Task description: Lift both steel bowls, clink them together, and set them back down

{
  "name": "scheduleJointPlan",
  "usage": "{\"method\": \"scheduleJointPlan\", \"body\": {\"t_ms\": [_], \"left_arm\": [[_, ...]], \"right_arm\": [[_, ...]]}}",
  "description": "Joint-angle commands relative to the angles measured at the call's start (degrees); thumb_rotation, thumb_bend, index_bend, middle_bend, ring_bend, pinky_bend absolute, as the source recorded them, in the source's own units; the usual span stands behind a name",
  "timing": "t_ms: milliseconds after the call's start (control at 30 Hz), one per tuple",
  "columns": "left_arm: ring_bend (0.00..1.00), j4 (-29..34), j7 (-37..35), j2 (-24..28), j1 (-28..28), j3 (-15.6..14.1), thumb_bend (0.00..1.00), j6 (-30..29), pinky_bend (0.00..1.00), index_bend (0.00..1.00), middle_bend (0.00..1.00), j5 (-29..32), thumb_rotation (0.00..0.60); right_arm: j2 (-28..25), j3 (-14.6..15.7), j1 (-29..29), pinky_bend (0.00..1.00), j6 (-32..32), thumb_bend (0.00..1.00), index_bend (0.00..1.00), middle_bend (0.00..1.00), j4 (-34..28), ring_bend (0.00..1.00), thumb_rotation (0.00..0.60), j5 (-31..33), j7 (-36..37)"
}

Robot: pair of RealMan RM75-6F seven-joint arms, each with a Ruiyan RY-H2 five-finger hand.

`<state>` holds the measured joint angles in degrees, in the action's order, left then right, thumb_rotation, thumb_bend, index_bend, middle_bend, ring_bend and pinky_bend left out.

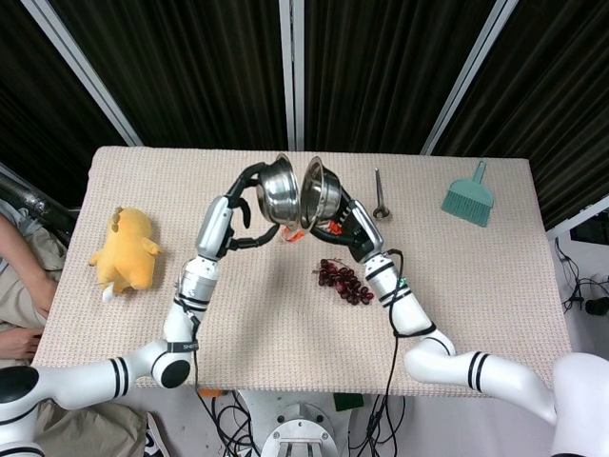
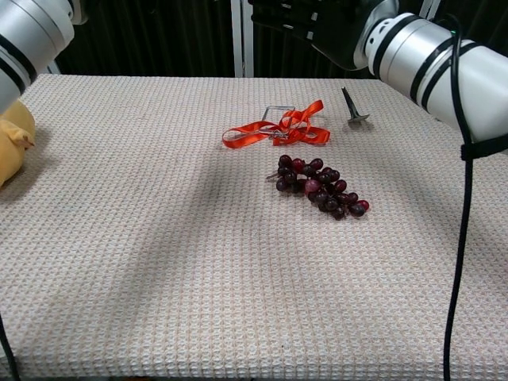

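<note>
Grasping steel bowls, left robot hand [image 1: 240, 214] and right robot hand [image 1: 348, 224] press rims together; no writing legible.

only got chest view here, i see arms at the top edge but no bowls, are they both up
Observer: Yes. In the head view the left hand holds the left steel bowl and the right hand holds the right steel bowl, both tipped on their sides above the table.
Operator: have they met yet
Observer: Their rims meet, or very nearly, over the middle of the far half of the table.
Operator: whats under them
Observer: The orange ribbon shows just below the bowls, and the grapes lie nearer you.
Operator: anything off my left edge
Observer: A yellow plush toy lies whole near the table's left edge.
</note>
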<state>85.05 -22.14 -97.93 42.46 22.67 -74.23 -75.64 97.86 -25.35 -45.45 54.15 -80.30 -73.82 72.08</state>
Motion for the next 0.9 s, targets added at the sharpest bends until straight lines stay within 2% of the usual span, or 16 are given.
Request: {"method": "scheduleJointPlan", "body": {"t_ms": [33,267,667,900], "left_arm": [[0.4,-0.2,0.9,-0.9,0.3,0.2,0.35,-0.9,0.72,0.71,0.59,-0.5,0.6],[0.4,1.2,0.8,-0.2,0.2,-1.0,0.35,-0.3,0.72,0.71,0.6,-1.9,0.6],[0.41,4.1,-2.0,2.9,-0.9,0.3,0.35,0.0,0.72,0.71,0.61,-1.3,0.6],[0.41,3.8,-2.3,2.4,0.2,-0.6,0.35,2.7,0.72,0.71,0.61,-1.2,0.6]], "right_arm": [[0.6,-0.8,-1.1,0.24,-1.1,0.39,0.63,0.51,0.1,0.36,0.6,0.2,0.8],[-0.1,-0.1,-2.1,0.24,-2.8,0.4,0.62,0.51,0.2,0.36,0.6,-2.0,2.8],[-3.7,0.9,1.3,0.25,0.6,0.4,0.62,0.51,-1.4,0.36,0.6,-3.7,6.5],[-3.1,1.5,-0.5,0.25,-0.7,0.4,0.62,0.51,-1.5,0.36,0.6,-4.8,6.4]]}}
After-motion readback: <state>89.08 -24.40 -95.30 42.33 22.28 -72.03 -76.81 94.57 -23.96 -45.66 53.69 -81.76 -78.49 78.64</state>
